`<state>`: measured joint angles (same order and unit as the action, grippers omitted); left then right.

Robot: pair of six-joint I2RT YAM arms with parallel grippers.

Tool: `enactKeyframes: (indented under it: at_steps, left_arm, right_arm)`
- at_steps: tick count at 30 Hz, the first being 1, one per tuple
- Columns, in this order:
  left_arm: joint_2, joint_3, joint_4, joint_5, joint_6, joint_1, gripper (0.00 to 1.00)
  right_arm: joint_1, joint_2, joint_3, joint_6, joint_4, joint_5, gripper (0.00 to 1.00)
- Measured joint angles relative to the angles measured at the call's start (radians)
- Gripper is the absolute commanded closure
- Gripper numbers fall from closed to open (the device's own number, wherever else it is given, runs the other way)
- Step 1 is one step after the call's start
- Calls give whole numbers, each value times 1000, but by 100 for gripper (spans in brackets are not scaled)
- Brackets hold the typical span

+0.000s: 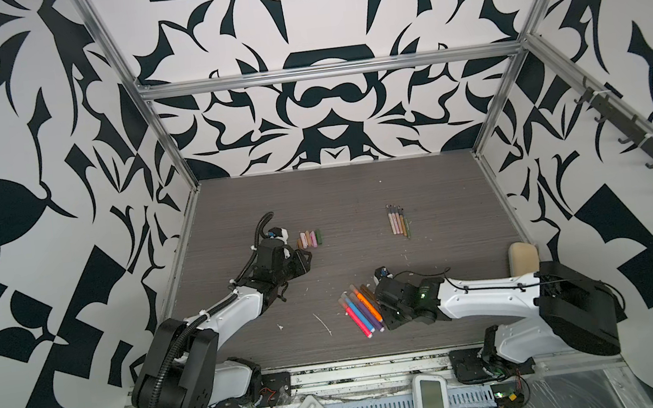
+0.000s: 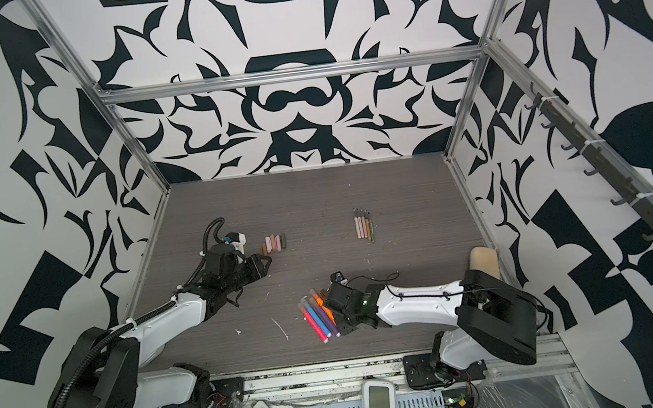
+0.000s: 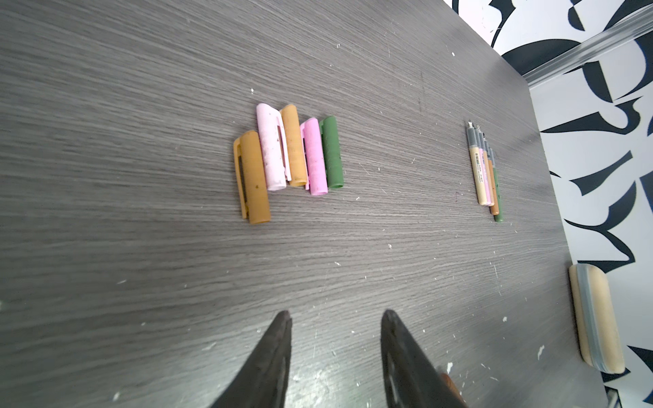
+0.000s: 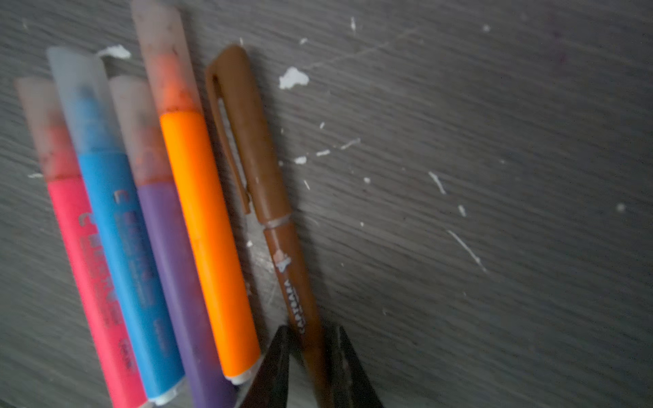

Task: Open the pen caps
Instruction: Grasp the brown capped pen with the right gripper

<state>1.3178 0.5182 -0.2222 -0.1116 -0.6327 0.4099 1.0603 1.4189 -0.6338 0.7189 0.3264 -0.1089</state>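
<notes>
Several loose pen caps (image 3: 288,155), in tan, pale pink, pink and green, lie in a row on the grey table (image 3: 141,247); both top views show the row (image 1: 310,238) (image 2: 275,242). My left gripper (image 3: 337,314) hovers just short of them, open and empty. Thick capped pens (image 4: 141,229), pink, blue, purple and orange, lie side by side near the front (image 1: 360,310). Beside them lies a thin brown pen (image 4: 282,247) with its brown cap (image 4: 243,130) on. My right gripper (image 4: 311,330) is part open around its barrel, low over the table (image 1: 375,293).
Several thin uncapped pens (image 1: 399,222) (image 3: 486,173) lie together at the back right. A beige sponge block (image 1: 523,258) (image 3: 597,318) leans at the right wall. White flecks litter the table. Metal frame rails run along its sides.
</notes>
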Motion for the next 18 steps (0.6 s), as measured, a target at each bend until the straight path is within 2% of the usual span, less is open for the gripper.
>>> enactKeyframes:
  at_steps: [3, 12, 18]
  left_arm:
    - [0, 0, 1, 0, 0, 0, 55]
    - [0, 0, 2, -1, 0, -2, 53]
    - [-4, -2, -7, -20, 1, -4, 54]
  right_arm:
    - [0, 20, -14, -6, -11, 0, 86]
    - [-13, 23, -49, -47, 46, -12, 90]
    - [-39, 76, -227, -125, 131, -15, 92]
